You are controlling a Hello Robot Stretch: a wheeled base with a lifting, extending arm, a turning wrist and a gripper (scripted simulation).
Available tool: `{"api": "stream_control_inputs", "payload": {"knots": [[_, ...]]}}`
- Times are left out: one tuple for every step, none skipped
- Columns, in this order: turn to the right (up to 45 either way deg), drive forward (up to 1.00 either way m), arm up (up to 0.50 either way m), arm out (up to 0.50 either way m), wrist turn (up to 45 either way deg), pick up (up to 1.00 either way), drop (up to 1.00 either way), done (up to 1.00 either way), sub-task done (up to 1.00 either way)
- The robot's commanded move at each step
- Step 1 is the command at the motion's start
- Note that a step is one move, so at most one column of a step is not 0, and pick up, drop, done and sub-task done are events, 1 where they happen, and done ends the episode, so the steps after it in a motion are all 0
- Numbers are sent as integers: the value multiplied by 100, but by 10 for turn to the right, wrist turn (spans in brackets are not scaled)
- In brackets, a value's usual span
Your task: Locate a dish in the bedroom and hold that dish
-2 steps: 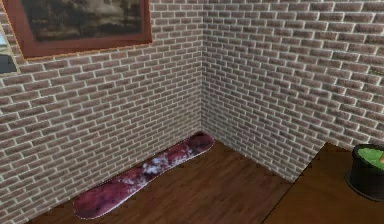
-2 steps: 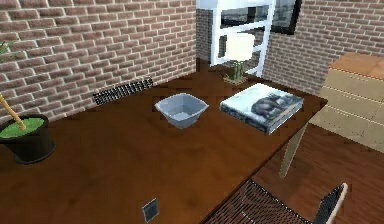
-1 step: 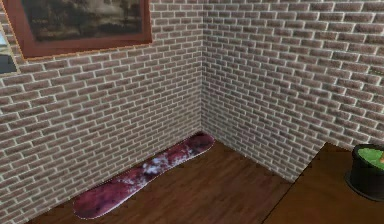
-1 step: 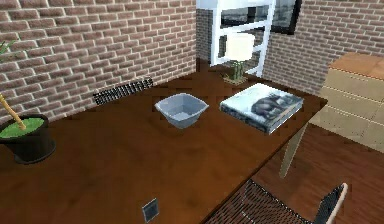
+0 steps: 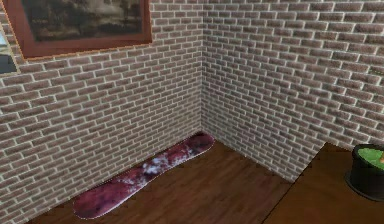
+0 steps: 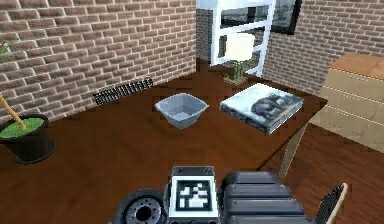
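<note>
A grey square dish (image 6: 181,109) with sloped sides stands on the dark wooden table (image 6: 100,150), near its middle. My gripper (image 6: 143,211) shows at the arm side view's bottom edge as a dark body beside a white square with black marks (image 6: 195,196). It lies nearer than the dish, with bare tabletop between them. The gripper's far end is cut off by the frame, so I cannot tell whether it holds anything.
On the table are a book (image 6: 262,104), a dark ridged strip (image 6: 123,93), a small potted plant (image 6: 237,55) and a black pot (image 6: 27,138), also the black pot (image 5: 368,170). A dresser (image 6: 355,95) stands beyond. A long patterned board (image 5: 145,175) lies along the brick wall under a framed picture (image 5: 85,25).
</note>
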Motion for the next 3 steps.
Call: {"api": "stream_control_inputs", "payload": {"knots": [[0, 0, 0, 50, 0, 0, 0, 0, 0], [0, 0, 0, 0, 450, 0, 0, 0, 0], [0, 0, 0, 0, 450, 0, 0, 0, 0]]}}
